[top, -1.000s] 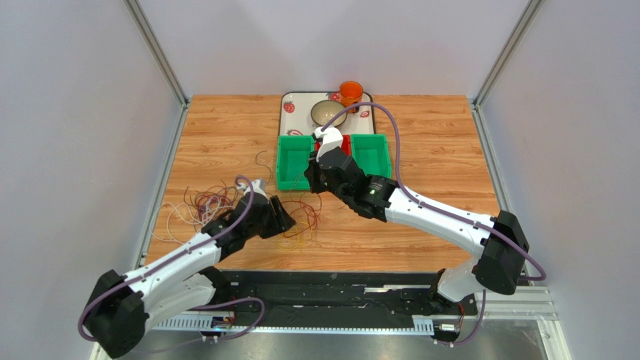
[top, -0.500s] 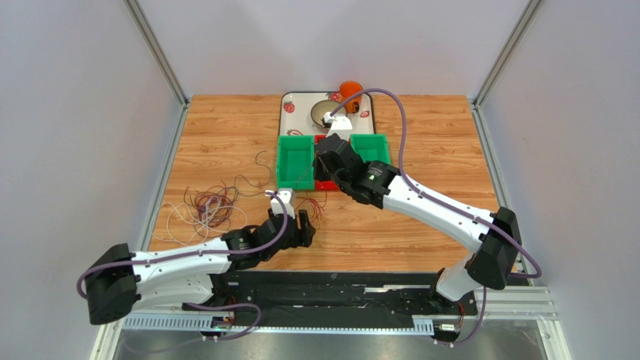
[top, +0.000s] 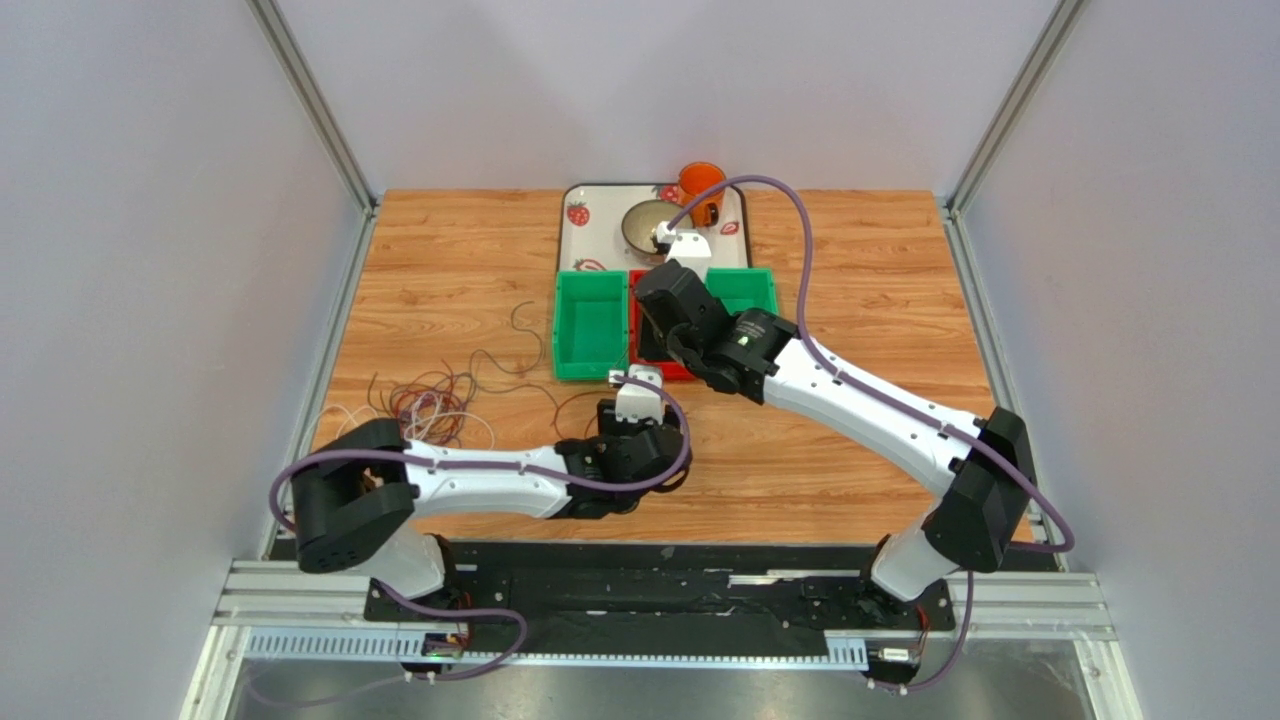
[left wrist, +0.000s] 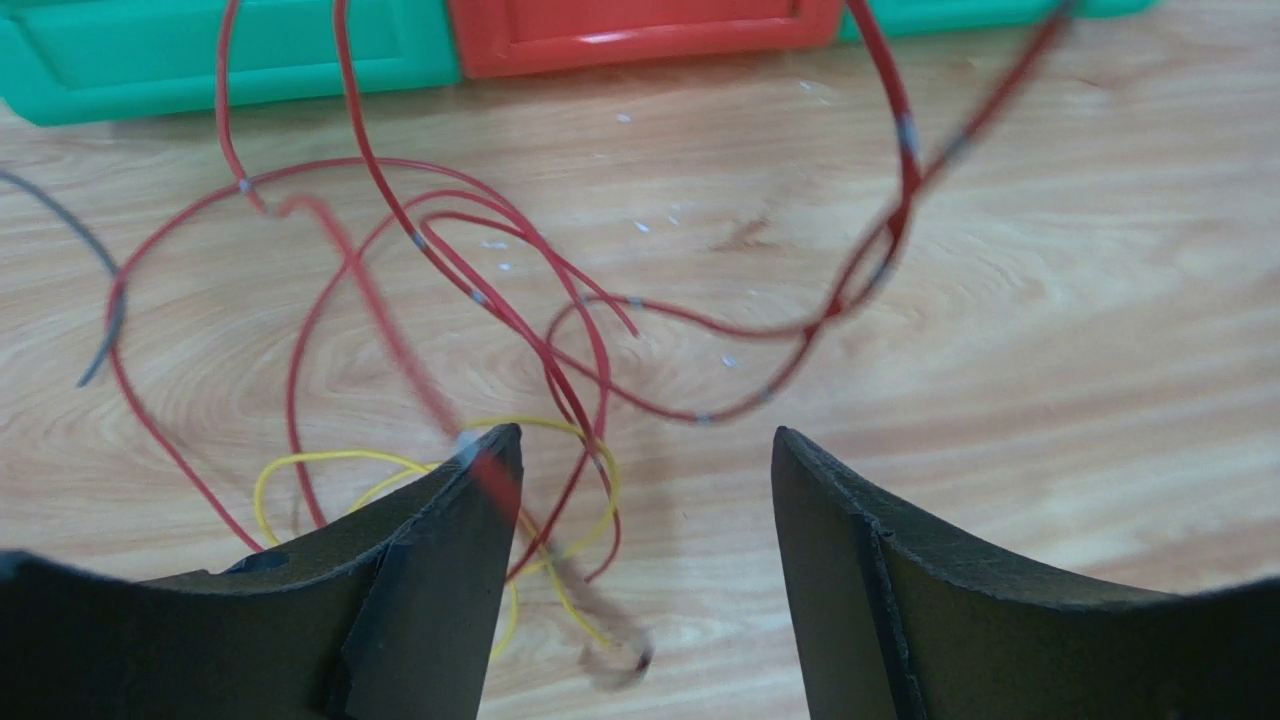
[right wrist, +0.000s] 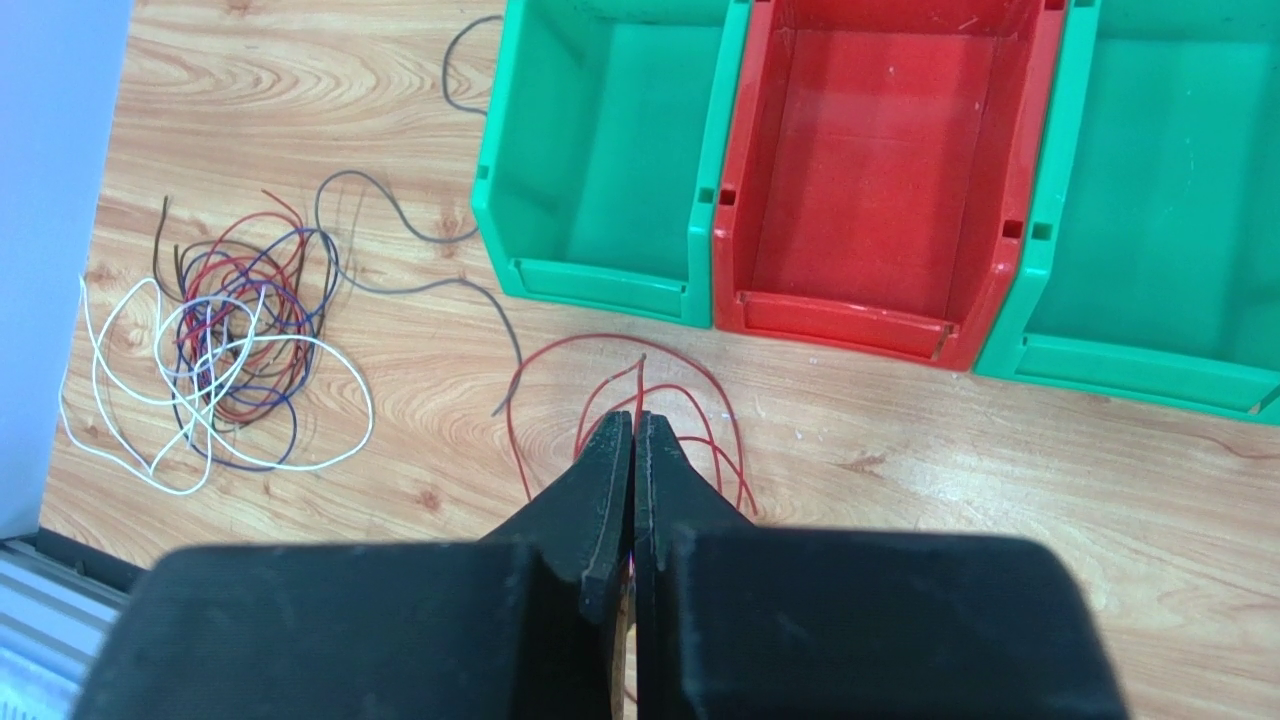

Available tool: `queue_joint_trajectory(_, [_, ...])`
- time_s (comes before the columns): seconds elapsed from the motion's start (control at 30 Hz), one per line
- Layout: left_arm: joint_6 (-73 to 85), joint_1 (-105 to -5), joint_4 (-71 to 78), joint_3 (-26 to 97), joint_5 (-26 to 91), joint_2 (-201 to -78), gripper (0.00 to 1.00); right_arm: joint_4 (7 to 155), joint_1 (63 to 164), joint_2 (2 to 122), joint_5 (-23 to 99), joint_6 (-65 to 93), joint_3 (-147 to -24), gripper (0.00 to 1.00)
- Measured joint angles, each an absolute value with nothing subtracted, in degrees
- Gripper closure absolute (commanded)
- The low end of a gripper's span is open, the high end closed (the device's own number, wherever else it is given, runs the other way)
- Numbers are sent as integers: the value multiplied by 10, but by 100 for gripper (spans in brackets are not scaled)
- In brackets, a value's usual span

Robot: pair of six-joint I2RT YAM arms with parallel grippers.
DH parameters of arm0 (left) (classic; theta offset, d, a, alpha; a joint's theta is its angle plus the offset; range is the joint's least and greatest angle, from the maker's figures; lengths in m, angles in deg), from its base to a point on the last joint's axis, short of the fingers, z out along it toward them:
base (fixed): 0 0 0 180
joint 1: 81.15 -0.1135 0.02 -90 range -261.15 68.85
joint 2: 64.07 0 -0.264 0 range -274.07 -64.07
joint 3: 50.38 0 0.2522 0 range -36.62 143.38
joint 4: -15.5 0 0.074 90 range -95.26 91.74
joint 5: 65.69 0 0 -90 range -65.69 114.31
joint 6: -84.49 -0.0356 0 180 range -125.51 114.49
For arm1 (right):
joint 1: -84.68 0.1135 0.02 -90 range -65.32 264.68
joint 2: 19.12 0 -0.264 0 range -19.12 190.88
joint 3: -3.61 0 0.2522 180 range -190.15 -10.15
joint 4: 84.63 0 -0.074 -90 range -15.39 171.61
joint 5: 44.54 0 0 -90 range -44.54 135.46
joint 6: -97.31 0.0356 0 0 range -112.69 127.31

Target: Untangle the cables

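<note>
The left gripper hovers low, jaws spread, over the red cable and yellow cable lying before the bins, probably to pin a loop. The right gripper seems pinched on the red cable. The remaining cables lie knotted well left.

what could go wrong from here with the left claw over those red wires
1. The open left claw hangs over red cables that cross a yellow cable. Closing here may pinch several strands at once and tighten the knot.
2. A red strand seems to run against one fingertip. It could snag and get dragged when the arm moves.
</note>
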State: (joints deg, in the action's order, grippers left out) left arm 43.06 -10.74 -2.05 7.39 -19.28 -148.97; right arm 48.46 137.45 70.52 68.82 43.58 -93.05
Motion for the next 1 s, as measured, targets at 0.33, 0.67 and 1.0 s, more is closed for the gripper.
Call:
queue_joint_trajectory(0.33, [501,-107,-132,156,-283,-1591,90,479,1367,705,659,437,-930,100])
queue_joint_trajectory(0.67, [578,-107,-243,175,-308,-1595,100,466,1345,705,642,437,-936,100])
queue_joint_trajectory(1.0, [577,-201,-286,2,-226,-1197,100,426,1218,662,626,414,-999,100])
